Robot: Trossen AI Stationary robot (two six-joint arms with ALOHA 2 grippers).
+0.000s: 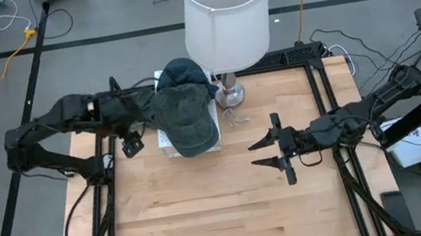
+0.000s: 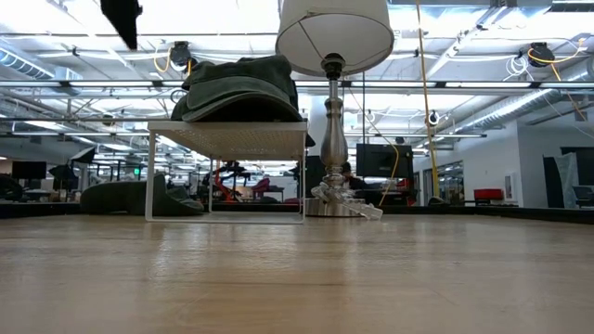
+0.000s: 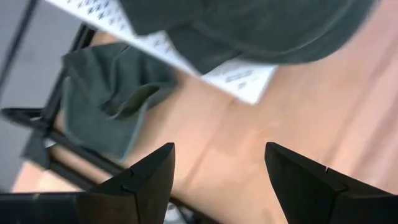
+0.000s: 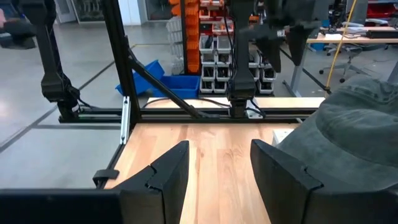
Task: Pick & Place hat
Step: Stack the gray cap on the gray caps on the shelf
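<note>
My left fingers (image 3: 217, 180), spread apart just beside the dark green cloth cap (image 1: 185, 114), could knock it off its white wire shelf (image 2: 226, 130).

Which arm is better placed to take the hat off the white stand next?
Left, probably. The left pincer is open beside the white stand bearing the hat; the right pincer, also open, sits farther off mid-table.

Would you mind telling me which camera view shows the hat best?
The high view: the whole hat shows from above, lying on the white rack. The low view gives only its side profile; the left wrist view only its edge; the right wrist view part of its crown.
</note>
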